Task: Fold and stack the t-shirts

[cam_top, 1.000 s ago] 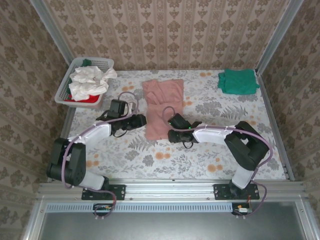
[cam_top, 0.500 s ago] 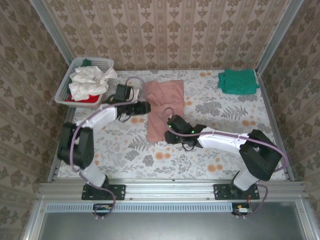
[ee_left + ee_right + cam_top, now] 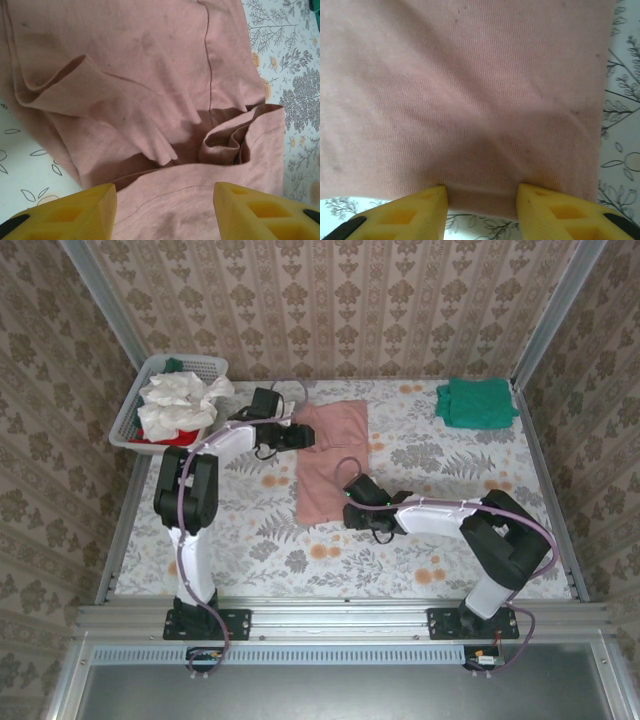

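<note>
A dusty-pink t-shirt lies partly folded in the middle of the table, with rumpled folds and a flat lower part. My left gripper hovers at the shirt's far left edge, open, with cloth lying loose below the yellow fingers. My right gripper is at the near hem, open, its fingers straddling the hem and touching it on both sides. A folded teal-green t-shirt rests at the far right. White and red t-shirts sit in the basket.
A white slatted basket stands at the far left corner. The table has a floral cover and is walled by metal rails at the sides. Bare cover stretches between the pink shirt and the teal-green one.
My left gripper swung away from me and rightward to the pink shirt's far left edge. My right gripper shifted slightly toward the near hem, its jaws parting a little.
</note>
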Robot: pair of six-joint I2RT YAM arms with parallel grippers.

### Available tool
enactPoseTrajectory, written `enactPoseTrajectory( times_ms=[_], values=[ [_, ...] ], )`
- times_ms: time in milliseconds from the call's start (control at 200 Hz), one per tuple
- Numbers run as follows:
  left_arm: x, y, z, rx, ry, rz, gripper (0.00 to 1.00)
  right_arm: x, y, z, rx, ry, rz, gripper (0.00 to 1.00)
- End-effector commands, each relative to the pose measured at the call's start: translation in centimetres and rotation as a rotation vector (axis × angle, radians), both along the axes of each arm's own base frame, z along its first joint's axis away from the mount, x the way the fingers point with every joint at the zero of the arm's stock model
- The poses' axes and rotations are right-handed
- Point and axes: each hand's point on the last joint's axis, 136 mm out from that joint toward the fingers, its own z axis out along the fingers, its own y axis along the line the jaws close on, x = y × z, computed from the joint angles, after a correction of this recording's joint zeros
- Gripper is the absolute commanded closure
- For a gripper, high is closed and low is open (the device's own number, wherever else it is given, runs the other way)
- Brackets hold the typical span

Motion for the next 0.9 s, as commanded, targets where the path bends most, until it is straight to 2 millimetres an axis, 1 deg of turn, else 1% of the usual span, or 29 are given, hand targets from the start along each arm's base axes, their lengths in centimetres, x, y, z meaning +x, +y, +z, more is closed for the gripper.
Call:
enactPoseTrajectory(
  times_ms=[0,10,25,45,55,75,90,95,155,195,225,270,310,365,380,420,465,510,580,630,690,745,800,830,895],
  values=[
    [-2.1,0.5,3.0,-0.041,-0.052,-0.01,0.45,-1.3,0.5,-0.2,0.017,0.033,0.066,0.56],
    [-2.4,0.5,3.0,-0.041,-0.055,-0.009,0.45,-1.4,0.7,-0.2,0.019,0.035,0.074,0.56],
    [-2.7,0.7,3.5,-0.046,-0.071,-0.009,0.45,-1.5,0.9,-0.3,0.022,0.04,0.087,0.56],
    [-3.4,0.9,3.4,-0.045,-0.076,-0.013,0.45,-1.7,1.1,-0.5,0.02,0.045,0.101,0.56],
    [-3.6,1.0,3.9,-0.049,-0.091,-0.015,0.45,-1.8,1.3,-0.5,0.02,0.046,0.108,0.56],
    [-4.4,1.3,3.7,-0.041,-0.093,-0.018,0.45,-2.0,1.3,-0.7,0.01,0.049,0.114,0.56],
    [-4.9,1.6,4.0,-0.041,-0.106,-0.019,0.45,-2.1,1.3,-0.8,0.003,0.05,0.115,0.56],
    [-5.0,1.6,4.3,-0.042,-0.113,-0.021,0.45,-2.2,1.2,-0.9,0.0,0.051,0.114,0.56],
    [-7.3,2.7,4.3,-0.019,-0.136,-0.034,0.42,-2.8,0.7,-1.5,-0.013,0.068,0.111,0.56],
    [-8.8,3.4,4.8,-0.003,-0.163,-0.043,0.4,-3.1,0.1,-1.7,-0.023,0.075,0.101,0.56],
    [-9.8,3.9,5.2,0.01,-0.186,-0.048,0.38,-3.4,-0.4,-1.8,-0.029,0.075,0.095,0.56],
    [-11.4,4.6,5.2,0.037,-0.198,-0.049,0.36,-3.7,-0.9,-1.6,-0.03,0.075,0.089,0.56],
    [-12.9,4.9,4.8,0.072,-0.193,-0.048,0.35,-3.8,-1.3,-1.0,-0.03,0.063,0.084,0.56],
    [-14.7,5.0,4.2,0.112,-0.192,-0.063,0.33,-3.5,-1.1,0.5,-0.01,0.024,0.099,0.55],
    [-15.6,4.4,3.9,0.125,-0.191,-0.091,0.33,-3.4,-0.9,1.0,-0.003,0.012,0.108,0.55],
    [-17.0,3.9,3.0,0.165,-0.193,-0.13,0.33,-3.1,-0.6,2.4,0.011,-0.03,0.137,0.54],
    [-18.5,3.5,2.1,0.216,-0.207,-0.186,0.33,-2.8,-0.5,3.8,0.003,-0.08,0.184,0.5],
    [-19.7,3.3,1.4,0.266,-0.241,-0.24,0.33,-2.4,-0.8,4.7,-0.032,-0.129,0.227,0.45],
    [-20.6,3.3,1.1,0.318,-0.293,-0.293,0.32,-1.5,-1.8,5.1,-0.056,-0.147,0.227,0.36],
    [-20.9,3.3,1.2,0.318,-0.311,-0.316,0.29,-1.0,-2.4,5.1,0.009,-0.102,0.184,0.33],
    [-20.7,3.6,0.9,0.337,-0.306,-0.304,0.24,-0.5,-3.0,4.2,0.079,-0.013,0.117,0.29],
    [-20.5,3.7,0.2,0.336,-0.265,-0.292,0.22,-0.4,-3.3,3.2,0.081,0.04,0.078,0.28],
    [-20.4,3.4,-0.7,0.317,-0.21,-0.262,0.22,-0.4,-2.8,2.5,0.097,0.061,0.074,0.28],
    [-20.5,3.1,-1.3,0.288,-0.179,-0.251,0.22,-0.3,-2.5,2.0,0.117,0.071,0.067,0.28],
    [-19.8,2.3,-2.3,0.204,-0.14,-0.205,0.23,-0.2,-2.2,1.0,0.131,0.085,0.051,0.29]
  ],
)
